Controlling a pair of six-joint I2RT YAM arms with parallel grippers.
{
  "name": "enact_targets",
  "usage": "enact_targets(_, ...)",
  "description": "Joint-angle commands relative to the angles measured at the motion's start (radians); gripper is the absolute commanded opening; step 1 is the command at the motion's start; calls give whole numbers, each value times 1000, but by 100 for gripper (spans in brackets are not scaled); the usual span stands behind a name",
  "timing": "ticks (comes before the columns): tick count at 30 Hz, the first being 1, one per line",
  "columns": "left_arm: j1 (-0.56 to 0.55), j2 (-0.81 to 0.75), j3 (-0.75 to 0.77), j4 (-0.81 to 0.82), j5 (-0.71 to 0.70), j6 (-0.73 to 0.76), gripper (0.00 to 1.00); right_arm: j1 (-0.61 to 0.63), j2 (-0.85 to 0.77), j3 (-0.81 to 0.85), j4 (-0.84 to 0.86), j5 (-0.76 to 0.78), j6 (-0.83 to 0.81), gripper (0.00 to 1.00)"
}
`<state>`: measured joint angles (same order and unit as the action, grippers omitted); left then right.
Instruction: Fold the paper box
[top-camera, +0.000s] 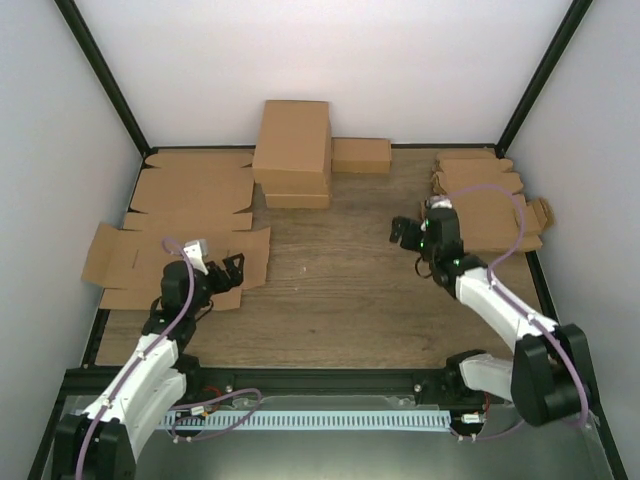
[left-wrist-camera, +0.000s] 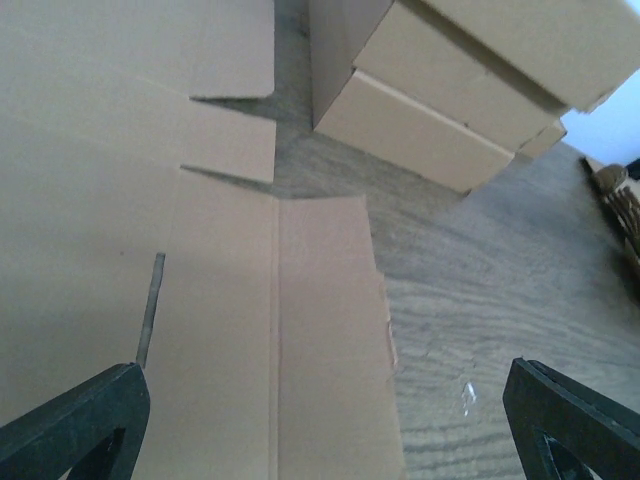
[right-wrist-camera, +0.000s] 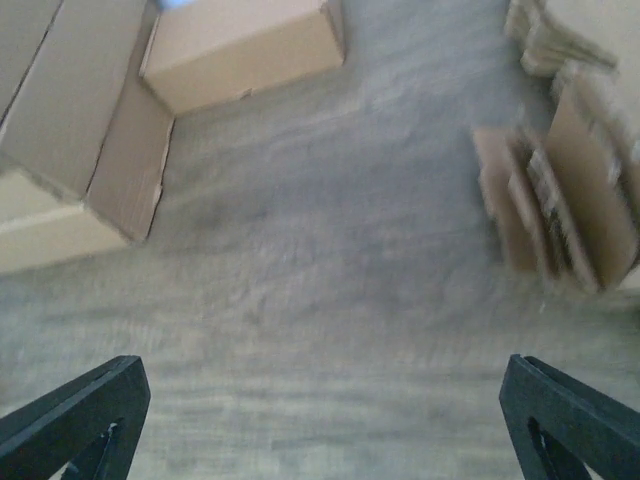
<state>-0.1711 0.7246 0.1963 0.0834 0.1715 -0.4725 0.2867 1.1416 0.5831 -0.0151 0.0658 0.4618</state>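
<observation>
Soft, even light, faint shadows. My right wrist view is blurred; my left is sharper, overexposed top right.

Back wall: plain white panel (top-camera: 330, 60), the brightest surface in the top view, almost washed out.
Side walls: pale grey-white panel on the left (top-camera: 45, 150) and a matching right-hand panel (top-camera: 600, 140), both slanting inward toward the back.
Frame: thin black metal posts (top-camera: 100, 75) run up the two back corners.
Table: brown wood-grain table (top-camera: 340, 300), matte, its streaked grain plain in both wrist views.
Near edge: black rail (top-camera: 330, 378) across the front, with a white slotted strip (top-camera: 340, 420) just before it.
Light: even and diffuse; shadows soft and short.
</observation>
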Motion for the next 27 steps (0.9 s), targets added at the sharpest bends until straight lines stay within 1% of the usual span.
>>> enact_targets(1,-5,4,57,38,-60,-42,100,-62,88,180,-154,88,-26,98)
enact_targets(3,-4,1,66,17,-137,-47,100,-105,131,236,-173,60,-46,92)
enact_targets(5,-5,-2,58,24,-153,-36,100,-144,188,299,-210,45,-69,85)
enact_targets(8,-5,14,7,121,-59,-32,100,-182,272,385,-250,27,-97,80)
enact_targets(10,-5,35,-26,179,-28,-32,100,-200,318,443,-267,44,-108,77)
enact_targets(12,-5,44,-15,182,-8,-12,100,-224,347,477,-272,54,-116,71)
enact_targets(14,-5,44,-15,189,-3,-12,100,-269,374,502,-280,1,-110,61)
enact_targets(16,-5,75,-14,195,12,-8,100,-323,393,507,-268,-90,-110,52)
enact_targets(17,-5,75,-16,195,15,-8,100,-348,402,507,-262,-134,-111,43)
enact_targets(19,-5,74,-19,199,22,-9,100,-380,420,508,-254,-201,-118,32)
enact_targets(20,-5,73,-22,208,30,-9,100,-385,431,511,-255,-212,-124,31)
enact_targets(23,-5,68,-27,228,56,-7,100,-386,466,524,-255,-227,-156,31)
enact_targets(24,-5,66,-27,229,59,-6,100,-386,476,531,-259,-216,-164,27)
enact_targets(27,-5,64,-31,233,64,-6,100,-385,491,534,-257,-147,-168,25)
